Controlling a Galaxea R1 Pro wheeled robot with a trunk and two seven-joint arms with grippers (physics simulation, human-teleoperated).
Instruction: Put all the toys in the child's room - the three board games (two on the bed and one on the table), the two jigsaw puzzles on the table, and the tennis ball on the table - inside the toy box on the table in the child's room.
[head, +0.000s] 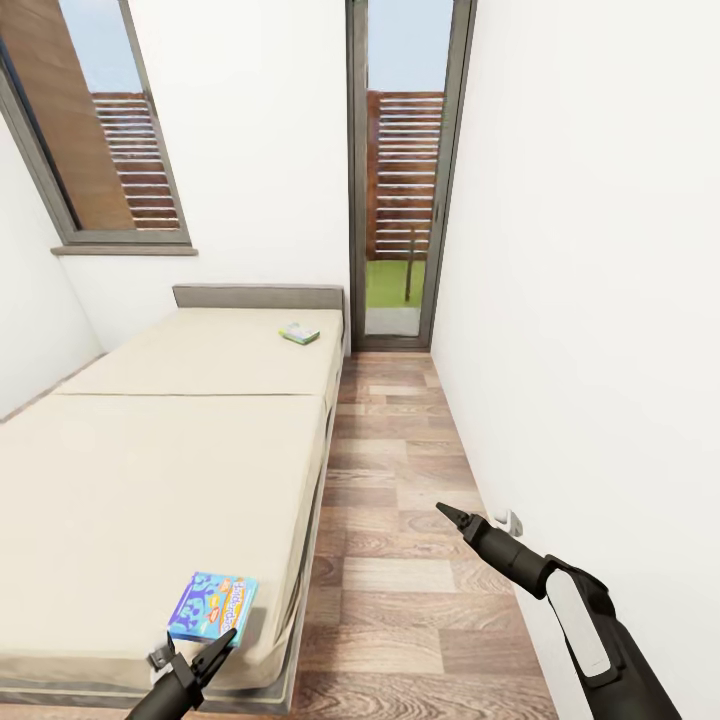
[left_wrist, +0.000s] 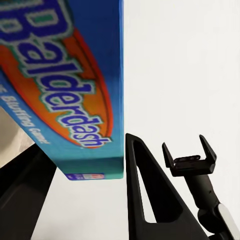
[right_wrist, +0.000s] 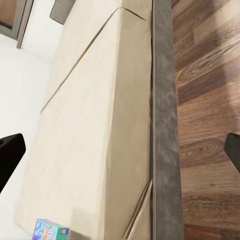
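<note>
A blue Balderdash board game (head: 212, 606) is held in the air above the near corner of the bed (head: 150, 470). My left gripper (head: 195, 650) is closed on the box's near edge, with a finger on each side of it. In the left wrist view the board game (left_wrist: 65, 85) looms close between the dark fingers (left_wrist: 145, 200). A second, green board game (head: 299, 333) rests at the far end of the bed near the headboard. My right gripper (head: 455, 518) hangs open over the wooden floor beside the right wall, and the right gripper (left_wrist: 189, 150) is holding nothing.
A narrow strip of wooden floor (head: 400, 500) runs between the bed and the white right wall toward a glass door (head: 405, 170). A window (head: 110, 130) sits above the bed's far left. The bed frame edge (right_wrist: 162, 125) borders the floor.
</note>
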